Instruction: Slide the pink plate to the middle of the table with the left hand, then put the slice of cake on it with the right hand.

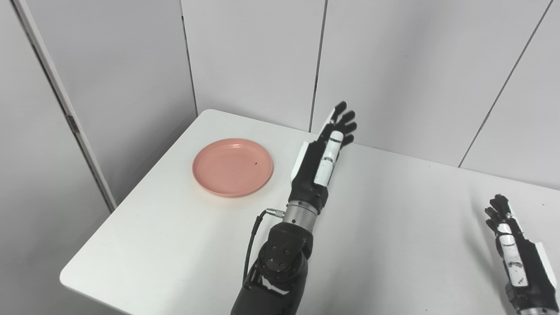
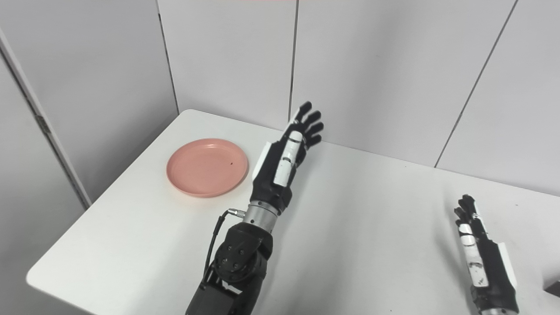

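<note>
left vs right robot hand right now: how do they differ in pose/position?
The left robot hand is raised and stretched well over the table, just right of the pink plate; the right robot hand sits low by the picture's bottom right corner. The left hand is close beside the plate without touching it; the right is far from it. Shared: both open, fingers extended, holding nothing.

The right hand (image 1: 516,249) is cut off at the wrist by the bottom edge in both views. Just right of it, a small dark thing (image 2: 552,288) is clipped by the frame edge in the right eye view, too little showing to identify. The table (image 1: 393,218) runs off past that hand.
</note>
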You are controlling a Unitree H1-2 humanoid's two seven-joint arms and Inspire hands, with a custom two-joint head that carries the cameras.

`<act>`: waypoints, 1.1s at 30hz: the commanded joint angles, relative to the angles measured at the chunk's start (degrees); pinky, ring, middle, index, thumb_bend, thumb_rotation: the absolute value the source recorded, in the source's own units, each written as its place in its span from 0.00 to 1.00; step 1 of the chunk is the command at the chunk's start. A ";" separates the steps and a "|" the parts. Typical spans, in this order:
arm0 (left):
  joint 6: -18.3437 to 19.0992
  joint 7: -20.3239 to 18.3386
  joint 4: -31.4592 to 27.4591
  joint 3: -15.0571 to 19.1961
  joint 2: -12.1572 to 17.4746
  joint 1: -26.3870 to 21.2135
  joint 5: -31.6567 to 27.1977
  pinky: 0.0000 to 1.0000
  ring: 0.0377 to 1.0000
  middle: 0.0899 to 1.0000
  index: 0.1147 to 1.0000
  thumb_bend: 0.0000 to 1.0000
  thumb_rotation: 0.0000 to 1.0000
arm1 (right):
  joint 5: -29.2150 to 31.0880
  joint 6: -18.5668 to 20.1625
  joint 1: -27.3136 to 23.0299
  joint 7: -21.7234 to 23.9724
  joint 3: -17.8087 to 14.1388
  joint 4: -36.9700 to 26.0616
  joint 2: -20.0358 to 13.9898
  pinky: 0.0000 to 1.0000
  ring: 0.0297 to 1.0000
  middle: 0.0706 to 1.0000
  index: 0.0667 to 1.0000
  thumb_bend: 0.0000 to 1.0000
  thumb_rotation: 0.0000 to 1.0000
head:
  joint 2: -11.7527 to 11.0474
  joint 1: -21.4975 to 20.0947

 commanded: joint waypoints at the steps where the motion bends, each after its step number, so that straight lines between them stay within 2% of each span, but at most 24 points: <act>1: -0.53 0.86 -2.96 0.97 -0.99 -2.45 -0.84 0.93 0.92 0.94 0.94 0.41 1.00 | 0.37 -2.73 4.20 0.31 -0.07 5.98 0.46 0.97 0.96 0.97 0.97 0.36 1.00 | -0.01 0.16; 5: -0.09 1.49 -5.43 3.36 -0.27 -3.41 -2.62 0.96 0.94 0.95 0.95 0.42 1.00 | 0.71 -2.36 4.19 0.40 -0.19 5.96 0.30 0.98 0.96 0.97 0.97 0.36 1.00 | 0.02 0.53; 11: 1.10 2.94 -8.15 6.77 0.54 -4.73 -2.71 0.95 0.94 0.94 0.94 0.41 1.00 | 1.45 -1.87 4.05 1.11 -0.13 5.93 -0.17 0.99 0.97 0.98 0.99 0.34 1.00 | 0.14 1.10; 17: 0.64 4.23 -9.35 10.56 2.70 -6.11 -3.20 0.94 0.94 0.94 0.95 0.40 1.00 | 1.29 -3.00 3.85 1.31 -0.31 6.84 -0.59 0.98 0.96 0.98 0.98 0.35 1.00 | 0.47 1.64; 33: 0.41 8.06 -10.09 19.56 9.29 -7.72 -4.99 0.94 0.94 0.94 0.94 0.44 1.00 | 1.19 -1.06 4.00 1.25 -0.49 5.45 -0.97 0.98 0.96 0.98 0.98 0.34 1.00 | 0.90 2.85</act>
